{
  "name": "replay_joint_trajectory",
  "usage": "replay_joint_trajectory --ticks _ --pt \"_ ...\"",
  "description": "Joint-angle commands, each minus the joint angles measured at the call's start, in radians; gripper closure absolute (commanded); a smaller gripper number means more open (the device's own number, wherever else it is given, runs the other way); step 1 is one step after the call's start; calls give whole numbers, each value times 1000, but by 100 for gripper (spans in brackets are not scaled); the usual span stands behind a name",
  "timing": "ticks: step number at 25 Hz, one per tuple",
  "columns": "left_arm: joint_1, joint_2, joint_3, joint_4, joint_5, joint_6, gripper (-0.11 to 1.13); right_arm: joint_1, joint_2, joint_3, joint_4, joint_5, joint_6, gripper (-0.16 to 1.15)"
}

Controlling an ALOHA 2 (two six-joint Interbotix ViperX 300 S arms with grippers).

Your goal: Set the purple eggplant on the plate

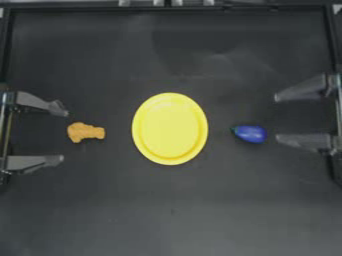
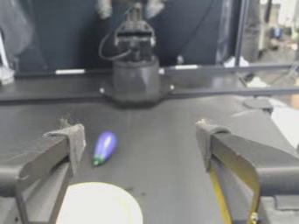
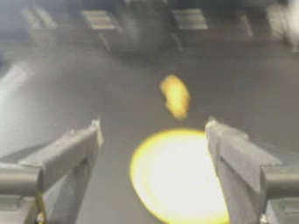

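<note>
The yellow plate [image 1: 169, 128] lies in the middle of the table, with nothing on it. The purple eggplant [image 1: 250, 133] lies on the table just right of the plate, its green stem end toward the plate. My right gripper [image 1: 278, 119] is drawn back at the right edge, open, with its nearer jaw tip a short way from the eggplant. My left gripper [image 1: 59, 135] is parked at the left edge, open. Across the plate [image 2: 99, 205], the left wrist view shows the eggplant [image 2: 104, 148]. In the right wrist view I see the plate [image 3: 175, 175], but the eggplant is hidden.
An orange-tan nugget piece [image 1: 85, 132] lies left of the plate, just beyond the left gripper's jaw tips, and shows beyond the plate in the right wrist view as the nugget [image 3: 175, 96]. Dark table frame rails run along the top and sides.
</note>
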State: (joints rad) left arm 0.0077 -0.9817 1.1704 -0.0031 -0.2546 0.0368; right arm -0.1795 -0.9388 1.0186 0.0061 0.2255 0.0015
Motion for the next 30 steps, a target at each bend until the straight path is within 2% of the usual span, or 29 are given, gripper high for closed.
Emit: replay_joint_trajectory --ticks 1,5,12,19,30 --pt "12 9 -21 -2 5 -2 -1 -77 37 -94 8 212 0 -2" --pt "23 14 -25 -2 26 -5 -1 -103 124 -150 11 394 0 -2" --pt "32 23 -25 -3 28 -6 -1 -107 301 -218 -9 538 0 -2" --pt "37 40 -25 -15 28 -6 -1 -107 436 -227 -31 560 0 -2" --pt "40 43 -25 -15 35 -6 -1 -106 588 -219 -8 535 2 -2"
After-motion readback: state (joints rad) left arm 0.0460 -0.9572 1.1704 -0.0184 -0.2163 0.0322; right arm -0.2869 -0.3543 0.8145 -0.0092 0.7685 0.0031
